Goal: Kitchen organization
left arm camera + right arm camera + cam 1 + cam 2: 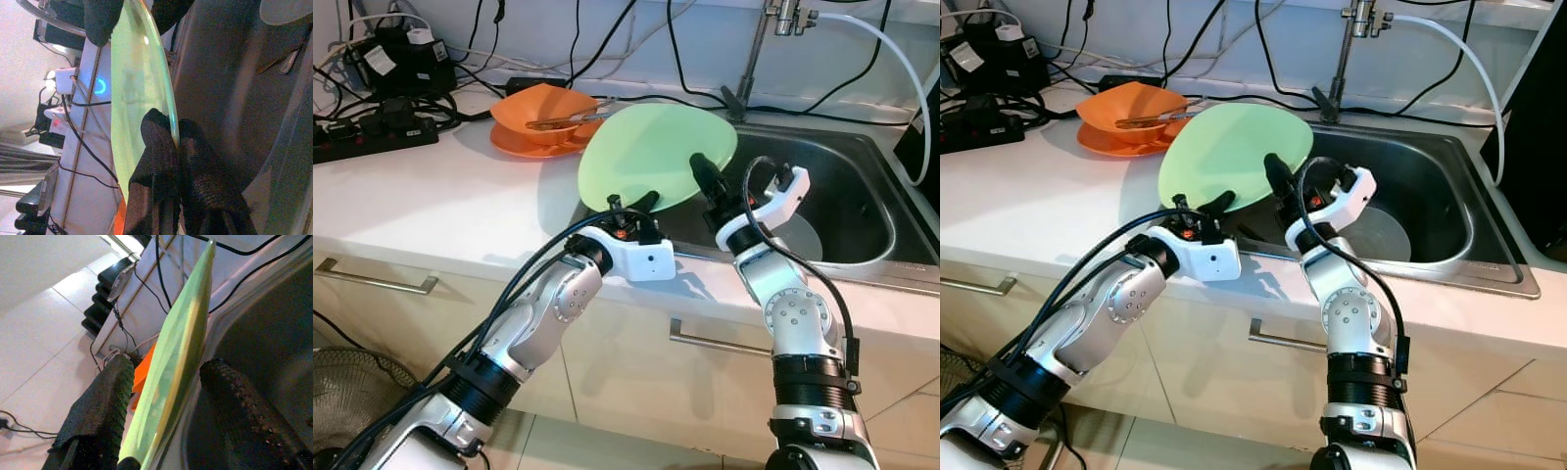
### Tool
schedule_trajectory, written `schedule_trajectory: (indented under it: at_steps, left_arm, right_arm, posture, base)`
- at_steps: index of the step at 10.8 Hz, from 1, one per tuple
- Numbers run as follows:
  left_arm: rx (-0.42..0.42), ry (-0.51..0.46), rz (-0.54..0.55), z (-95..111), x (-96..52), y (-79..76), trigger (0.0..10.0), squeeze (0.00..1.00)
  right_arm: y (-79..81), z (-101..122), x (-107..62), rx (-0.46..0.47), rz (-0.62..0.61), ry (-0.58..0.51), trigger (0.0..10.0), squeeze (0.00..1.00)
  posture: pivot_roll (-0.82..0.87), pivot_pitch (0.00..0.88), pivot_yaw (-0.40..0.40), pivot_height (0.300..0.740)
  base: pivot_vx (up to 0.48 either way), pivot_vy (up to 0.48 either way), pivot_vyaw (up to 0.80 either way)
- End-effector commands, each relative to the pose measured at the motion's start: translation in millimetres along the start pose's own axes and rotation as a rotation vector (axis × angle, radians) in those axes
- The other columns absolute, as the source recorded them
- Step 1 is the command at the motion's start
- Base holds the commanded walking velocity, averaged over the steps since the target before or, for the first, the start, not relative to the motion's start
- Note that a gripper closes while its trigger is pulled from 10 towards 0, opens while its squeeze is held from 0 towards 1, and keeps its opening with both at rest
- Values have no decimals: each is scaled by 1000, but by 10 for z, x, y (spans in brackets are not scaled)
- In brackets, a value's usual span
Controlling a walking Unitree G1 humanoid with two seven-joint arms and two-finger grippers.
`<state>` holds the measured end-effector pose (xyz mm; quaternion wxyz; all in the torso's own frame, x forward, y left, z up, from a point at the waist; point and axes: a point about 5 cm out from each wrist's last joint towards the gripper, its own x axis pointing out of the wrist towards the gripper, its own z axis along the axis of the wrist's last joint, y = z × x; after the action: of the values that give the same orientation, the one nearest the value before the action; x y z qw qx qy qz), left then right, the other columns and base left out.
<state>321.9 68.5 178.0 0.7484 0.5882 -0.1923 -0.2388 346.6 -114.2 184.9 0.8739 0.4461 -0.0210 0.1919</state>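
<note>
The green plate [651, 152] is held tilted over the sink's [871, 257] left edge, pinched at its rim by the left gripper [628, 206]. The right gripper [703, 176] is spread astride it, apparently mid-handover; closing seems required next.

Pale green plate [651, 152], orange bowl [548, 111], steel-grey sink [862, 211], white counter [431, 206].

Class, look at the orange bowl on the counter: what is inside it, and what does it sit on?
Tongs lie across the inside of the orange bowl, which sits on an orange plate. The green plate covers the orange plate's right edge, so that part is hidden.
</note>
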Motion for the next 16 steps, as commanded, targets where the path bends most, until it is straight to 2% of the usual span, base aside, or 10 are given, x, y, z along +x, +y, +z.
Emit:
schedule_trajectory:
  at_steps: [1,2,12,13,16]
  left_arm:
    - [16,-43,29,81,-6,84,10000,0]
    - [18,-47,24,83,-12,79,10000,0]
    - [46,-42,33,63,-21,85,10000,0]
    - [36,-37,34,53,-19,90,10000,1000]
    - [42,-35,46,47,-15,115,10000,1000]
  right_arm:
    - [15,38,38,-12,-3,-14,8980,0]
    - [3,36,43,-9,-11,-16,196,0]
    - [-13,0,49,-4,-20,-13,0,0]
    - [-13,-4,50,-2,-19,-10,0,0]
    - [-17,-9,58,9,-28,-18,0,0]
  posture:
    - [202,2,4,740]
    - [204,2,4,740]
    - [204,0,3,740]
    - [205,0,3,740]
    - [207,0,6,740]
  base:
    - [0,0,0]
    - [0,0,0]
    - [0,0,0]
    - [0,0,0]
    - [0,0,0]
